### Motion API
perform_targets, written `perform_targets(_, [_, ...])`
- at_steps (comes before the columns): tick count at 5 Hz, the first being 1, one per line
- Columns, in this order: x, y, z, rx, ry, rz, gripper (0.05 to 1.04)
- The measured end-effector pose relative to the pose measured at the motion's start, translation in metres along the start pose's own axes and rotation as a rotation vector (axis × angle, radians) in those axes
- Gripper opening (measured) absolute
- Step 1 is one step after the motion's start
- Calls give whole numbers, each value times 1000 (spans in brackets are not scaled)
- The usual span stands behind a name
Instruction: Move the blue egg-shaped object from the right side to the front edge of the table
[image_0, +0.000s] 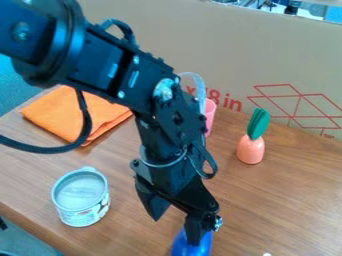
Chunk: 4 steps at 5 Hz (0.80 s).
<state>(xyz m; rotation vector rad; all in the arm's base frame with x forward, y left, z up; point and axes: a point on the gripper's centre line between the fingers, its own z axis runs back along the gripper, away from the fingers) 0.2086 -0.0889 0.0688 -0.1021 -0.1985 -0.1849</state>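
The black gripper (175, 232) is hanging over the worktop (287, 200), its jaws standing apart. One jaw is overlapping a blue object (182, 248) at the near edge of the view; whether they are touching is unclear. A tin (83, 216) is standing to the left, with a folded orange cloth (57, 112) lying behind it. A pink cup (210, 114) is standing partly behind the arm, and a toy carrot (250, 150) with a green top is standing upright to the right.

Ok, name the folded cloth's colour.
Orange; the folded cloth shows best in the camera view.
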Motion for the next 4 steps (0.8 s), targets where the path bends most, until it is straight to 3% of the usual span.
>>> perform_targets(2, [24, 34, 13, 55, -2, 44, 1001])
perform_targets(4, [49, 50, 3, 61, 44, 88, 1001])
